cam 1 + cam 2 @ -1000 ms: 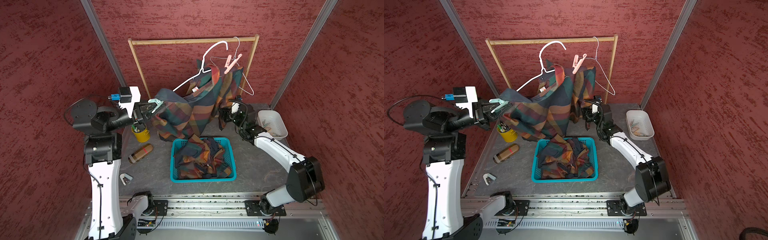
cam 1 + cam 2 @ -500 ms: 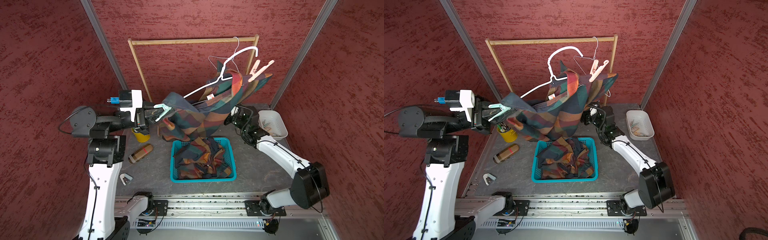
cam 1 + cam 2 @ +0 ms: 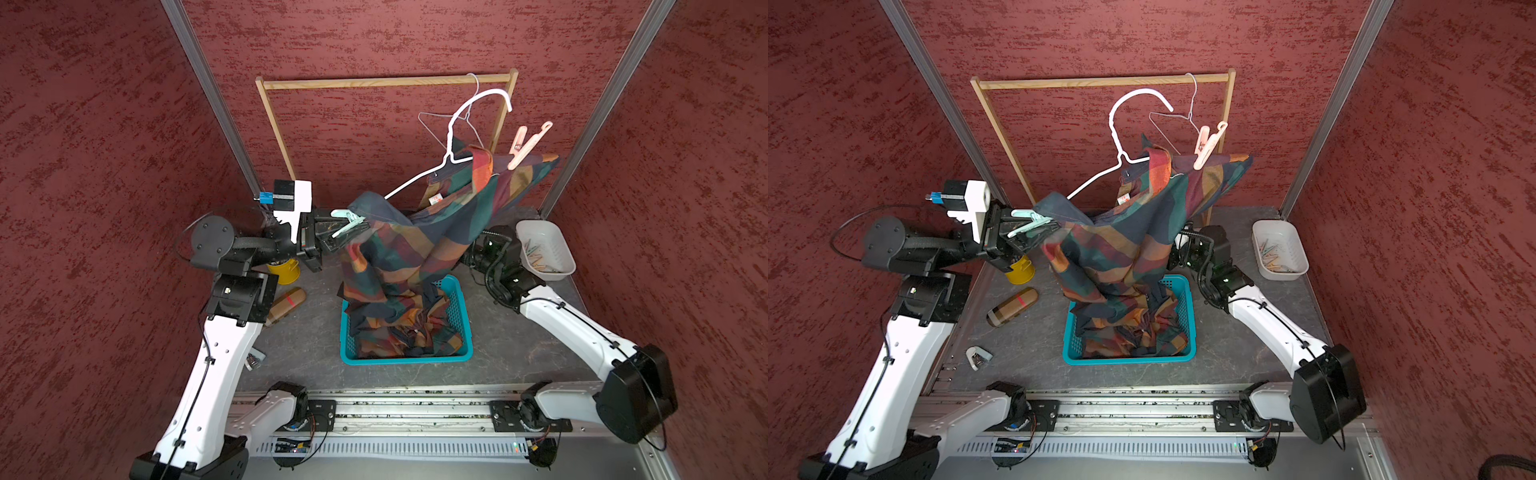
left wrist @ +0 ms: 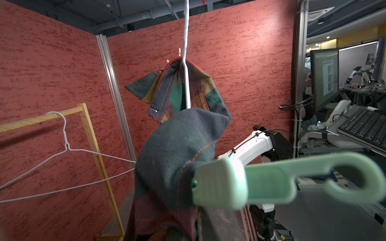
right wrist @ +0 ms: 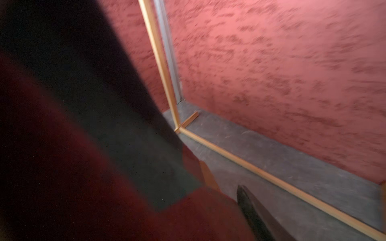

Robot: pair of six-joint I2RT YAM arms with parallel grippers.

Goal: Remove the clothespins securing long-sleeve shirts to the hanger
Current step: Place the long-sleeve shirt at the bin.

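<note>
Left gripper (image 3: 334, 232) is clamped tight on the shirt's shoulder beside the mint clothespin (image 3: 348, 219). That pin lies nearly level, its long axis in line with the gripper, hooked end back toward the wrist, nose biting the shoulder corner of the plaid shirt (image 3: 415, 249). Up top, the pink clothespin (image 3: 524, 146) stands on a slant. Its nose is down in the cloth near the white hanger (image 3: 415, 179), both handles splayed up toward the back corner. Right gripper (image 3: 476, 255) sits low behind the shirt, fingers apart. The shirt's tail drops into the teal basket (image 3: 407, 359).
</note>
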